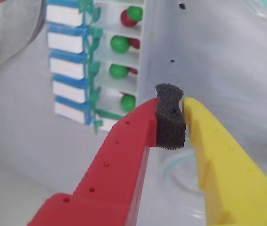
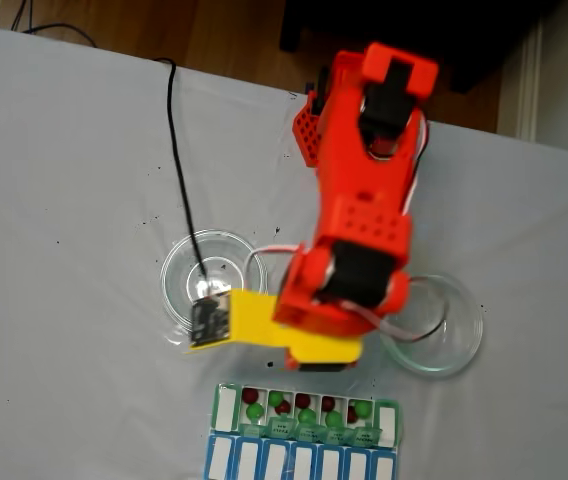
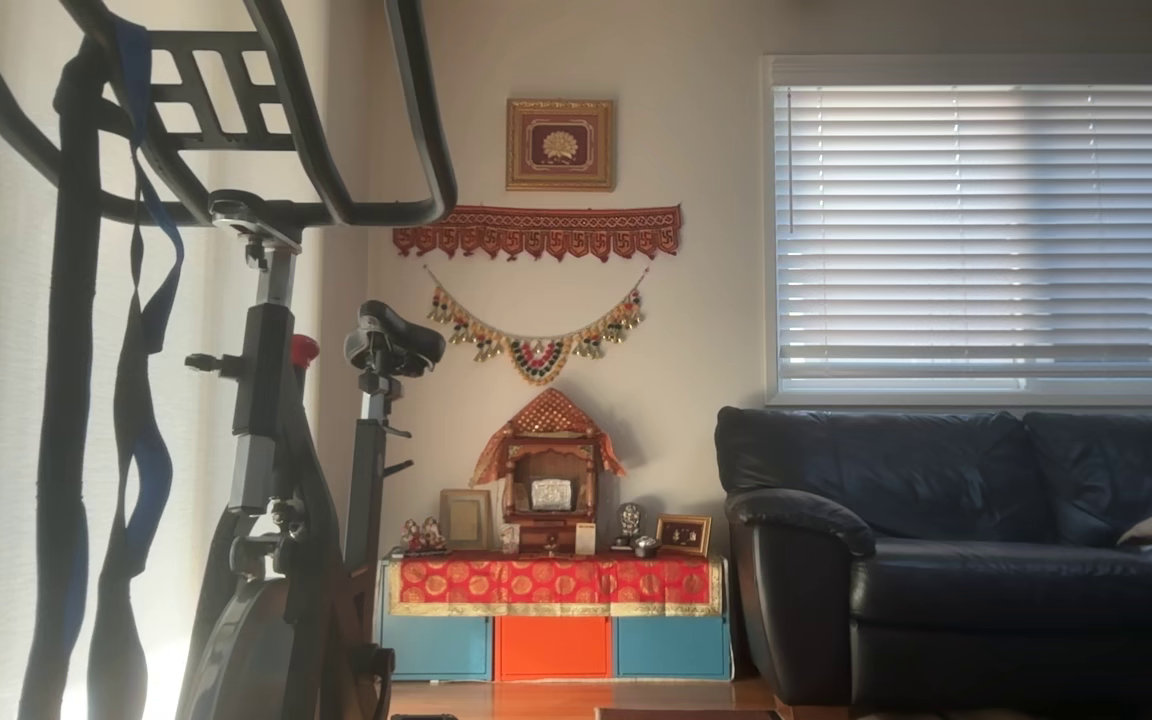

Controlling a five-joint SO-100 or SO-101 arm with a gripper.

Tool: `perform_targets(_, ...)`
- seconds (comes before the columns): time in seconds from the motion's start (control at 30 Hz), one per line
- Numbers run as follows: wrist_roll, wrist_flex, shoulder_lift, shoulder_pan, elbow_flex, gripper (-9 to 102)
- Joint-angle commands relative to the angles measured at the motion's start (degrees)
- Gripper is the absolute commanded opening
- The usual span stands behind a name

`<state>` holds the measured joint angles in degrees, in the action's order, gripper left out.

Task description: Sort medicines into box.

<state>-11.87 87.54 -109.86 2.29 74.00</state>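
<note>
The box (image 2: 226,408), a green organizer with its lids open, lies at the table's near edge in the fixed view. Several of its compartments each hold a green medicine (image 2: 254,410) and a dark red one (image 2: 251,395). The wrist view shows the same box (image 1: 124,57) at the upper left, with green pills (image 1: 120,44) and red pills (image 1: 127,20) inside. My gripper (image 1: 170,106), one finger red and one yellow, is shut with only its black foam pad between the tips. In the fixed view the gripper (image 2: 202,322) hangs between the two dishes, just above the box.
Two round clear dishes stand on the grey cloth, one on the left (image 2: 179,265) and one on the right (image 2: 459,350). A blue row with white lids (image 2: 299,462) adjoins the box. A black cable (image 2: 176,160) runs to the left dish. The other view shows a living room.
</note>
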Motion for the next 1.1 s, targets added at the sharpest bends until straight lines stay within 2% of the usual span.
perform_targets(0.0,2.1,-6.9,-10.6,-4.0,3.6,2)
perform_targets(0.2,6.9,-22.8,-11.3,-10.9,13.7,4)
perform_targets(0.37,11.2,-36.4,-8.1,-12.6,17.6,1)
perform_targets(0.47,12.3,-41.7,-5.4,-13.4,18.5,1)
perform_targets(0.77,12.6,-47.3,4.2,-15.3,16.5,1)
perform_targets(1.07,12.9,-46.6,6.6,-15.8,16.1,1)
